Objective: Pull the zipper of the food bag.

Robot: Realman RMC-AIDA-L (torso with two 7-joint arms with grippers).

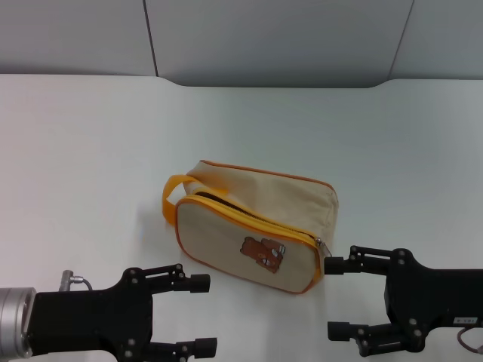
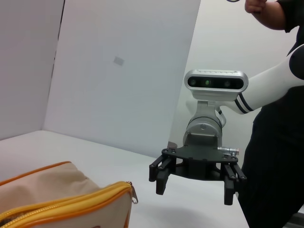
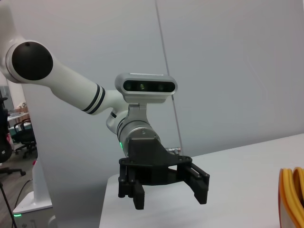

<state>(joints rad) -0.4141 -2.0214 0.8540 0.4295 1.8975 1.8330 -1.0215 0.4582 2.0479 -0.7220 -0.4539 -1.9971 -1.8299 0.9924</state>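
Note:
The beige food bag point(image 1: 253, 219) lies in the middle of the white table, bear print facing me, orange loop handle point(image 1: 172, 194) at its left end. The yellow zipper point(image 1: 249, 216) runs along the top front edge, with a dark gap near the handle end. Its silvery pull tab point(image 1: 320, 246) hangs at the right end. My right gripper point(image 1: 333, 299) is open, just right of the bag's right end and near the tab, not touching. My left gripper point(image 1: 202, 315) is open, in front of the bag's left part and apart from it. The left wrist view shows the bag point(image 2: 47, 190), the tab point(image 2: 134, 196) and the right gripper point(image 2: 194, 183).
The white table point(image 1: 90, 151) stretches around the bag, with grey wall panels point(image 1: 264, 38) behind its far edge. A person in black point(image 2: 278, 156) stands behind my right arm. The right wrist view shows the left gripper point(image 3: 166, 192) and the bag's edge point(image 3: 290, 197).

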